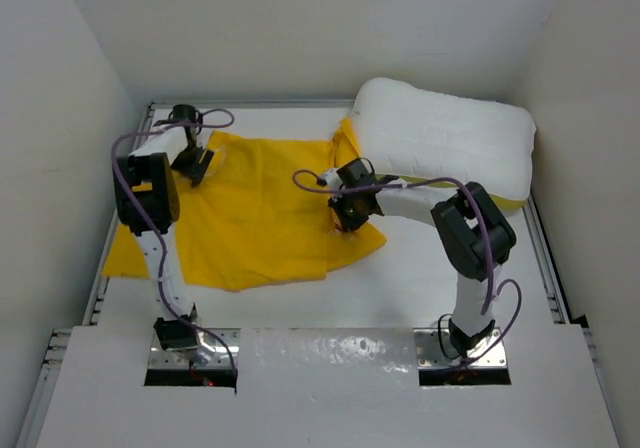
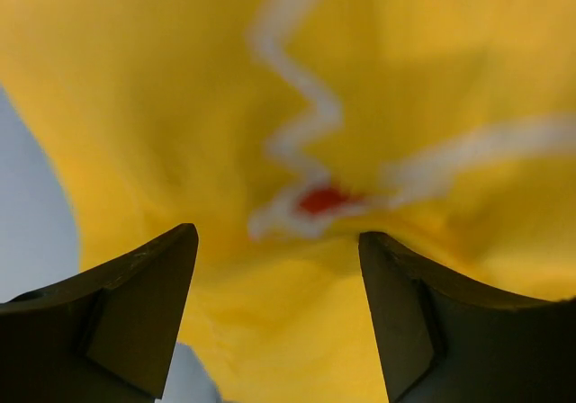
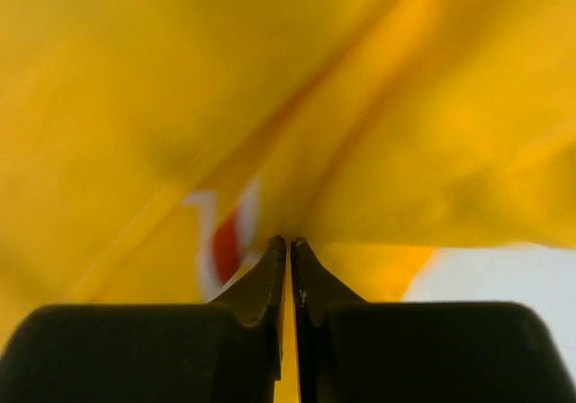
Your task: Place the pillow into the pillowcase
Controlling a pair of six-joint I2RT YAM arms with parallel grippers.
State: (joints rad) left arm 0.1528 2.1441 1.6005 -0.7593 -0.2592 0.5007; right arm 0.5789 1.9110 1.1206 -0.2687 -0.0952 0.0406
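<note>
The yellow pillowcase (image 1: 255, 218) lies spread flat across the left and middle of the table. The white pillow (image 1: 445, 140) lies at the back right, its near left end resting on the case's right edge. My left gripper (image 1: 196, 162) is open over the case's back left corner, the yellow fabric (image 2: 270, 106) close below and between its fingers. My right gripper (image 1: 345, 213) is shut on a fold of the pillowcase (image 3: 360, 106) at its right edge, just in front of the pillow; a thin strip of yellow cloth shows between the closed fingers (image 3: 270, 277).
White walls enclose the table on three sides. Metal rails run along the left edge (image 1: 105, 268) and right edge (image 1: 550, 268). Bare white table (image 1: 430, 278) lies in front of the pillow on the right.
</note>
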